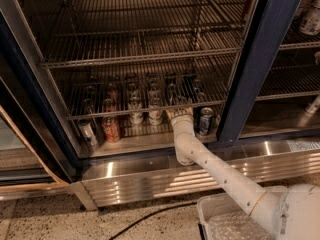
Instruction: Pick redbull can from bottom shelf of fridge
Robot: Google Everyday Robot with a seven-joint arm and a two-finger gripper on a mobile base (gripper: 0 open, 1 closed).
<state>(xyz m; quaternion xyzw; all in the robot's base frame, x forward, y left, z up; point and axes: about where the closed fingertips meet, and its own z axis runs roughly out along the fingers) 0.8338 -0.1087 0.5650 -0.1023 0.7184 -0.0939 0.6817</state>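
The fridge stands open, with dark navy posts and chrome wire racks. Its bottom shelf is a pale metal floor holding several cans. My gripper reaches in over the shelf's front right part, on a white arm coming from the lower right. A slim can with a shiny silver top stands right at the gripper's tip. It looks like the redbull can, and the gripper hides its body. Two pale cans stand just left of the gripper. A darker navy can stands just right of it.
A red can and a leaning silver can stand at the shelf's front left. A wire rack runs low over the cans. The ribbed steel base panel lies below. A black cable crosses the floor.
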